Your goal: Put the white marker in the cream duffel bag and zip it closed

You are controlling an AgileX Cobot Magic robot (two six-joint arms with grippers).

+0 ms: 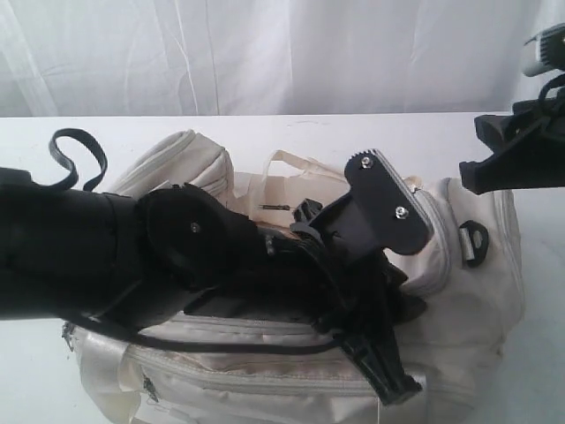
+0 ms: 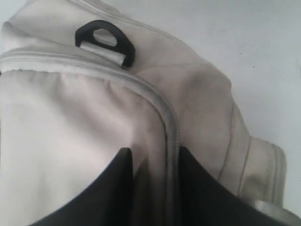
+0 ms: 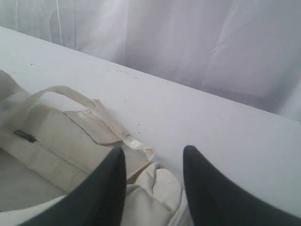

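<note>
Left gripper (image 2: 155,150) sits spread over the cream duffel bag (image 2: 70,127), grey zipper (image 2: 170,127) running between its parted jaws; right gripper (image 3: 153,160) hangs released above the bag's right end, holding nothing.

Cannot see the middle of the cream duffel bag (image 1: 481,291) in the exterior view (buried under the black arm (image 1: 79,247), left to centre). Runs off the bottom edge as well. Cannot identify the tiny dark mark (image 1: 274,205) upper centre. Catches only part of the right hand (image 1: 470,152), clipped by the right edge, upper right.
</note>
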